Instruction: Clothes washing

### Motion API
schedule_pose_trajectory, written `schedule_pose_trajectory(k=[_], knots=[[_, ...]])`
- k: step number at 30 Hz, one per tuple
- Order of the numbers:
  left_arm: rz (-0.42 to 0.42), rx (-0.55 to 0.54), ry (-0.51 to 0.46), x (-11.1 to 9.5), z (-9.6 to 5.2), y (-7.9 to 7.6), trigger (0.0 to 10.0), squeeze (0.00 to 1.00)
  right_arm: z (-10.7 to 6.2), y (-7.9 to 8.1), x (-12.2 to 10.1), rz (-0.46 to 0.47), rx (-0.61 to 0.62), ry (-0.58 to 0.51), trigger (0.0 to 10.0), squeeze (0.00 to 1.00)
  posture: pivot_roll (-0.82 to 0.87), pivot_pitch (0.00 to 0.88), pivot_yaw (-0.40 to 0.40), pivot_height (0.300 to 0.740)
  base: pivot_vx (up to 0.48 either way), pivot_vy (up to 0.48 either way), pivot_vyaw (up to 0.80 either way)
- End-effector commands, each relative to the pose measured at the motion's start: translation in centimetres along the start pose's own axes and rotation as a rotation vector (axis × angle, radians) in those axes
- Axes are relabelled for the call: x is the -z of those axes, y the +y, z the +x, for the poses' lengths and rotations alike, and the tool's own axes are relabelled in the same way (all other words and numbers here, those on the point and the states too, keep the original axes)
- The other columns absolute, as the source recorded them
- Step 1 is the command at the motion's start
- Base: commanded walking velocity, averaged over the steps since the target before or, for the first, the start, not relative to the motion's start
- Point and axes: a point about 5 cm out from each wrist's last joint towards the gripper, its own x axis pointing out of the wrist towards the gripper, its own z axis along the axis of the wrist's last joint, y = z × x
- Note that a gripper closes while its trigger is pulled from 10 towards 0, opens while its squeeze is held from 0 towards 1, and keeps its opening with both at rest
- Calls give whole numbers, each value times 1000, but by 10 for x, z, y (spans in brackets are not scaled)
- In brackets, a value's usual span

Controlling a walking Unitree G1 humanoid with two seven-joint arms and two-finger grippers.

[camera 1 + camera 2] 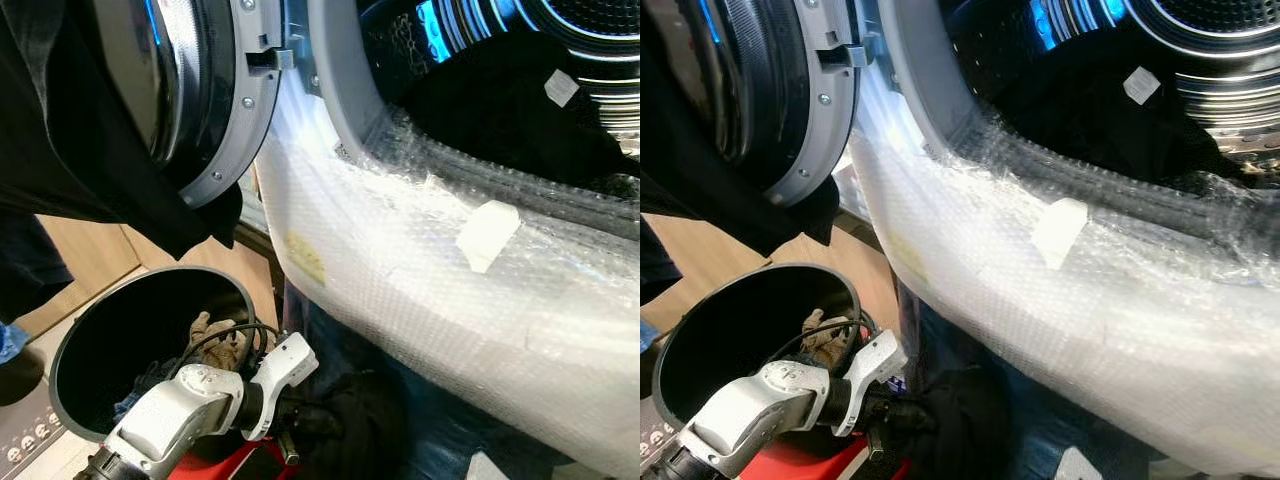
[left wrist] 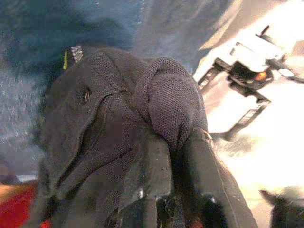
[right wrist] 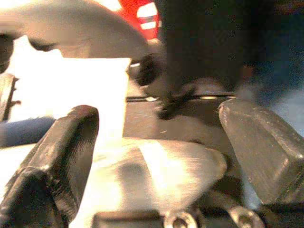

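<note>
Clamped in the left gripper [image 2: 173, 161], a dark garment [image 2: 118, 118] could snag the bin [image 1: 70, 340] rim; right gripper [image 3: 156, 142] gapes, empty.

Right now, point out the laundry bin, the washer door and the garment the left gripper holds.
laundry bin [image 1: 75, 340], left eye view, rim.
washer door [image 1: 232, 130], left eye view, grey frame.
black garment [image 2: 109, 114], left wrist view, bunched fabric.

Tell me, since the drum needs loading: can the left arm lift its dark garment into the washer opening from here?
Probably yes. The left end effector grips the dark garment low by the bucket; the washer opening gapes above, though its bubble-wrapped rim overhangs.
</note>
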Motion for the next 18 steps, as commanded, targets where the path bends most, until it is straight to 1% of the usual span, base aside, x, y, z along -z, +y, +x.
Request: schedule_pose_trajectory(k=[1,3,6,7,9,10,11,12,13,14,15,16,17,18], knots=[[62,61,28,1,9,-6,0,0,8,8,-7,-23,-34,-26,10000,1000,22,92,8,740,0,0,0],[97,106,39,0,15,-11,0,0,13,13,-20,-13,-42,-103,10000,1000,22,95,6,740,0,0,0],[97,106,39,0,15,-11,0,0,13,13,-20,-13,-42,-103,10000,1000,22,95,6,740,0,0,0],[119,126,35,-3,21,-12,0,0,15,20,-32,-26,-68,-143,10000,1000,15,101,6,740,0,0,0],[119,126,35,-3,21,-12,0,0,15,20,-32,-26,-68,-143,10000,1000,15,101,6,740,0,0,0],[120,125,29,-4,24,-12,0,0,16,22,-35,-31,-69,-150,10000,1000,15,101,6,740,0,0,0],[117,123,12,-8,28,-13,0,0,17,19,-42,-1,-37,-179,10000,1000,6,101,6,740,0,0,0],[117,123,12,-8,28,-13,0,0,17,19,-42,-1,-37,-179,10000,1000,6,101,6,740,0,0,0],[114,113,0,-11,33,-13,0,0,19,18,-48,12,-16,-212,10000,1000,3,103,3,740,0,0,0],[112,111,-15,-15,37,-14,0,0,20,20,-55,8,-17,-241,10000,1000,5,101,1,740,0,0,0],[112,111,-15,-15,37,-14,0,0,20,20,-55,8,-17,-241,10000,1000,5,101,1,740,0,0,0],[116,116,-31,-18,42,-17,0,0,21,23,-60,4,-14,-265,10000,1000,2,108,1,740,0,0,0],[116,116,-31,-18,42,-17,0,0,21,23,-60,4,-14,-265,10000,1000,2,108,1,740,0,0,0],[114,122,-46,-20,46,-20,0,0,21,26,-62,-8,-17,-278,10000,1000,3,109,1,740,0,0,0]])
